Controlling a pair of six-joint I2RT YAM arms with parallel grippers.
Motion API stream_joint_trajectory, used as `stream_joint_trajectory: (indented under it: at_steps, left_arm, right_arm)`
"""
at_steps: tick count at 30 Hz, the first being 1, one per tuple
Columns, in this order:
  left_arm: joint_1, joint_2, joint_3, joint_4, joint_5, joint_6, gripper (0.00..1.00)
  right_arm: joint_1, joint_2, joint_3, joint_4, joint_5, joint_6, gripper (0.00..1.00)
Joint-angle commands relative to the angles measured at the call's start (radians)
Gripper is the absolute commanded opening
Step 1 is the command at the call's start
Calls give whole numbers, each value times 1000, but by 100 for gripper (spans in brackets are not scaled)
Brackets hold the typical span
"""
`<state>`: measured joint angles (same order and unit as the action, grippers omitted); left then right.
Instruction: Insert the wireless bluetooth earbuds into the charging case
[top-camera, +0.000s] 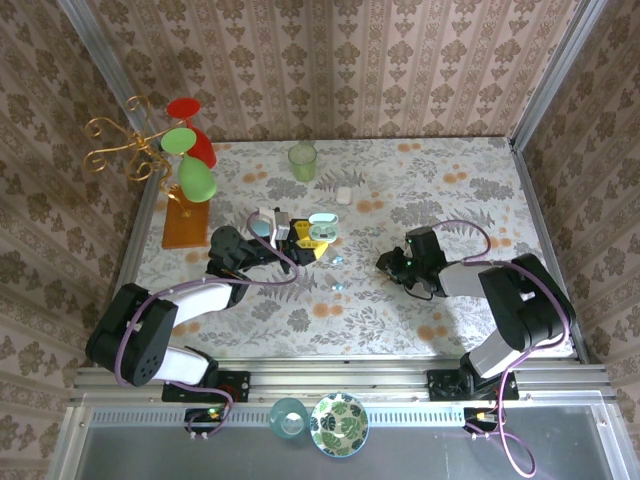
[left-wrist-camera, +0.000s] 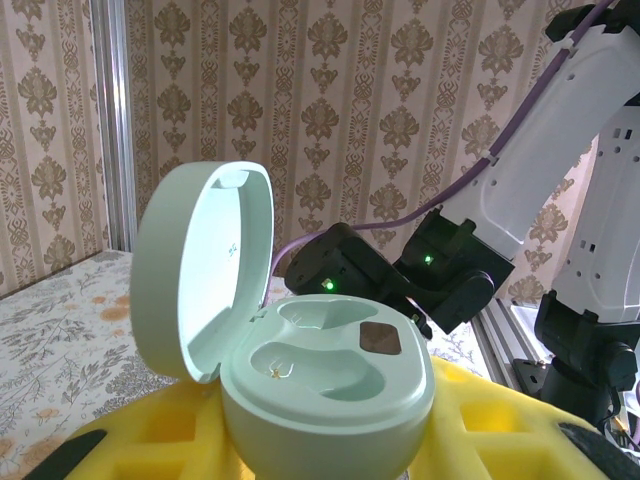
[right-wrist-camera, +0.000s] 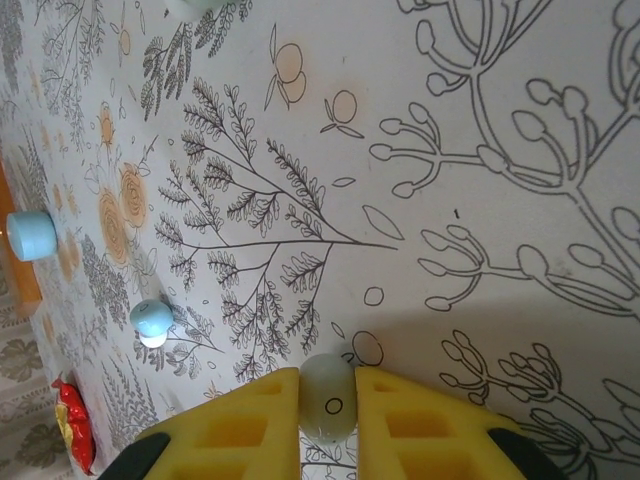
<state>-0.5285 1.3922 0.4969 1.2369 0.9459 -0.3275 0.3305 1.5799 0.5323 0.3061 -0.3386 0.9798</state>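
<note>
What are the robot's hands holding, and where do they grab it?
Left gripper grips the open green charging case by its bottom half. Right gripper pinches a tiny pale earbud by its sides.

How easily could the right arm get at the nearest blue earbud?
Probably easily: bare table lies between the right gripper and the blue earbud. But its fingers pinch a pale earbud, so grabbing must wait.

1. The charging case (left-wrist-camera: 330, 400) was cut off at its base by the lower edge of the left wrist view.
2. A pale earbud (right-wrist-camera: 327, 398) was half hidden between the right gripper's (right-wrist-camera: 327, 420) pads, bottom centre.
3. A pale rounded thing (right-wrist-camera: 195, 6) was cut by the top edge and could not be identified.
4. The specks (top-camera: 336, 285) at the centre of the top view were too small to tell.
</note>
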Motion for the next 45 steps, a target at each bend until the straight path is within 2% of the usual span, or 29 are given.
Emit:
stream_joint_trajectory:
  at_steps: [1,5,10,15,20,27,31,35,45]
  left_arm:
    - [4,-6,-10,41,16,26,27]
    - [4,-2,-8,41,15,27,28]
    - [4,-4,-9,40,14,28,28]
    - [4,-5,-5,41,17,24,28]
    - [4,-4,-3,41,19,24,28]
    - [4,-5,-6,42,19,28,27]
    - [4,2,-7,39,16,40,27]
    - [5,19,-4,36,-5,70,27]
    - [5,82,32,8,-117,211,25]
  right_arm:
    - [11,-54,33,-156,70,-82,17]
    - [22,-117,93,-336,145,-178,18]
    - [43,-144,217,-656,349,-272,20]
    - [71,-125,328,-871,492,-303,19]
    - [128,-87,423,-1008,641,-303,20]
    - [182,-20,519,-1121,729,-294,20]
    - [192,-22,532,-1122,725,-296,19]
    - [195,-94,527,-1092,678,-301,19]
    - [215,-345,550,-927,348,-349,19]
